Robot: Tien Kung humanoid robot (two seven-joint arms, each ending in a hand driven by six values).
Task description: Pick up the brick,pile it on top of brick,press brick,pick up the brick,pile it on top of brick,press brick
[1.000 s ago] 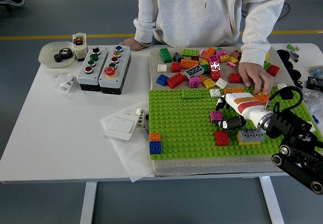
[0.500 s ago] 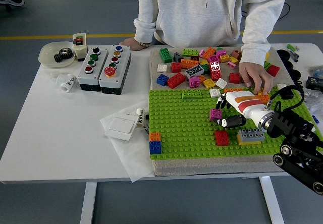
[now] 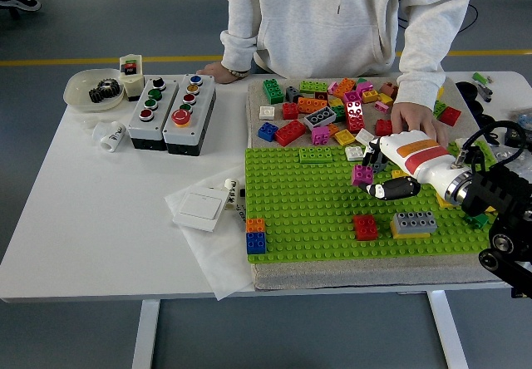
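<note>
A loose heap of coloured bricks (image 3: 332, 107) is lying on the grey mat beyond the green baseplate (image 3: 291, 211), and a person's hand (image 3: 420, 124) is resting at the heap's right end, just behind the robot's right hand (image 3: 374, 174). On the plate, a red brick (image 3: 364, 227) and a grey brick on a yellow one (image 3: 414, 223) are sitting near the front right, with an orange-on-blue stack (image 3: 256, 235) at the front left corner and a flat green piece (image 3: 316, 154) near the far edge. The plate's middle and left are lying open (the button boxes (image 3: 170, 113) and white switch plate (image 3: 199, 209) are standing off to the left on the table). The right hand is pinching a magenta brick (image 3: 362, 174) between its fingertips, held above the plate just behind the red brick and apart from it.
</note>
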